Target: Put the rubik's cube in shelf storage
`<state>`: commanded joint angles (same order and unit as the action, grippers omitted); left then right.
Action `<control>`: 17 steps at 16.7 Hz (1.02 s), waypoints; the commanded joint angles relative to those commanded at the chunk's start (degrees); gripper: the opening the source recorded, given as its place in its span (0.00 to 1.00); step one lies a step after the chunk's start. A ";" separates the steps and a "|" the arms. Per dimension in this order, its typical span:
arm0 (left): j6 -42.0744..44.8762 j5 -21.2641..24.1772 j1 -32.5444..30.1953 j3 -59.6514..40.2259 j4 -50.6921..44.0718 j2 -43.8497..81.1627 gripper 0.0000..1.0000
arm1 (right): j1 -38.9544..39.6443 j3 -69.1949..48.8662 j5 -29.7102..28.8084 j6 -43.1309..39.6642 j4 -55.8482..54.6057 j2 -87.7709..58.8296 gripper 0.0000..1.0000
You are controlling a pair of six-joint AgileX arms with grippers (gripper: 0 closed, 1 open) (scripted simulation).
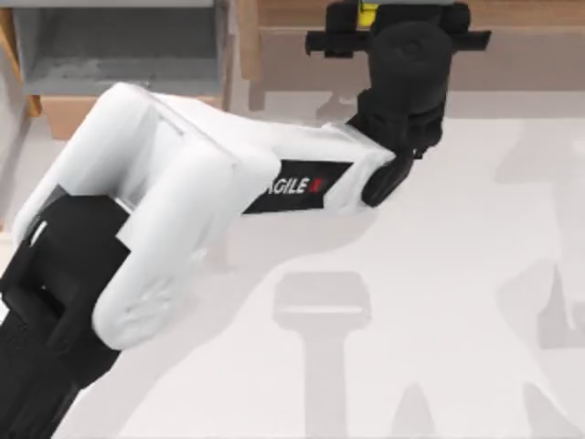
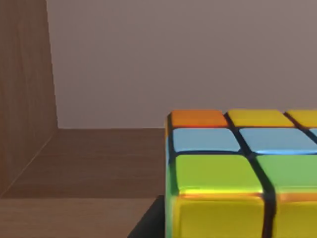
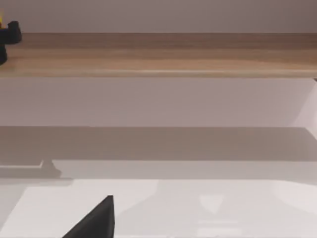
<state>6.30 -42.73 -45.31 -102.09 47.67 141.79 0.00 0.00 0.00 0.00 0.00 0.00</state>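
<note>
From above, the small yellow-tiled rubik's cube [image 1: 367, 13] is mostly hidden behind the left arm's black gripper [image 1: 393, 32], whose fingers are hidden. The picture's edge cuts off the long light-brown wooden shelf storage [image 1: 521, 14].

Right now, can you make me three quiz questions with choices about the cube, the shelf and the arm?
1. Where is the cube?
A. On the white table
B. At the shelf, by its side post
C. In the grey-lined box

2. What colour is the cube's corner tile next to the yellow ones, in the left wrist view?
A. Orange
B. Purple
C. Black

3. Which arm reaches to the shelf?
A. The right arm
B. Neither
C. The left arm

Answers: 1 B, the left wrist view shows the cube over the wood ledge with the post beside it. 2 A, that corner tile is orange. 3 C, in the top view the left arm stretches across to the shelf, its left gripper at the cube's yellow patch.
</note>
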 joint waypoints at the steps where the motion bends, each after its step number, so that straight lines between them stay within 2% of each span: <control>1: -0.13 0.22 0.55 -1.63 -0.93 0.83 0.00 | 0.00 0.00 0.00 0.00 0.00 0.00 1.00; 9: -1.08 3.48 4.02 -15.78 -8.41 7.46 0.00 | 0.00 0.00 0.00 0.00 0.00 0.00 1.00; 14: -1.10 4.11 4.21 -16.76 -9.33 8.09 0.00 | 0.00 0.00 0.00 0.00 0.00 0.00 1.00; 17: -1.10 4.11 4.21 -16.76 -9.33 8.09 0.23 | 0.00 0.00 0.00 0.00 0.00 0.00 1.00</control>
<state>5.19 -38.62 -41.11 -118.84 38.34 149.88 0.00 0.00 0.00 0.00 0.00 0.00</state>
